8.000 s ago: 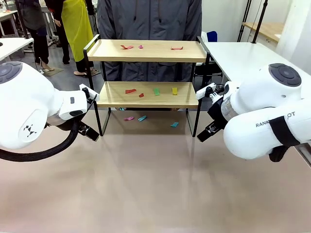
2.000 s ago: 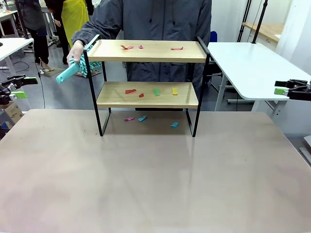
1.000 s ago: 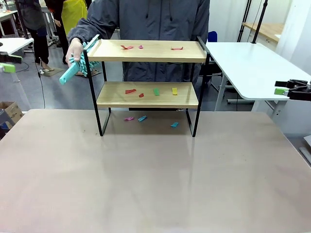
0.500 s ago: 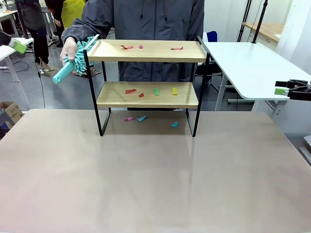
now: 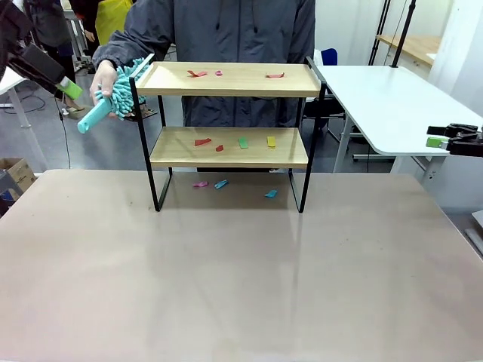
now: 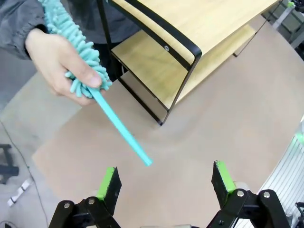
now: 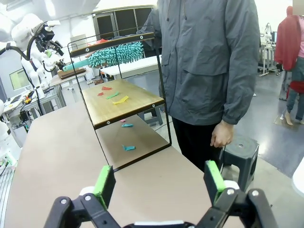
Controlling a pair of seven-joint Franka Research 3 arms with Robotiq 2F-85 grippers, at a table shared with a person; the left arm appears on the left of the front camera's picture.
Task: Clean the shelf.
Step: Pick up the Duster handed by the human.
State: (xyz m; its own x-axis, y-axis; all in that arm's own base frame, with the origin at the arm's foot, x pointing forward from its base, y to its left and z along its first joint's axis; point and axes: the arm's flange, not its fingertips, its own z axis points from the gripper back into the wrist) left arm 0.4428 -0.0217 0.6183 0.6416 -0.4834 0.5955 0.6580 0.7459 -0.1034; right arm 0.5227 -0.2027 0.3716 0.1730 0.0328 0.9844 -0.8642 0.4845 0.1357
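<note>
The shelf stands at the far side of the table, with coloured paper scraps on both wooden boards and a few more on the table under it. At its left end a person's hand holds a teal fluffy duster, handle pointing down-left. My left gripper hangs open just left of that hand. In the left wrist view the duster handle points between my open left gripper fingers, a short way off. My right gripper is open at the far right edge, well away from the shelf.
The person in a grey jacket stands behind the shelf. A white side table lies at the right, under my right gripper. The beige table stretches bare in front of the shelf. A grey stool stands by the person's leg.
My left gripper has risen along the left edge and moved in toward the duster. The person's hand has brought in the duster. The right gripper has risen and moved out to the right.
</note>
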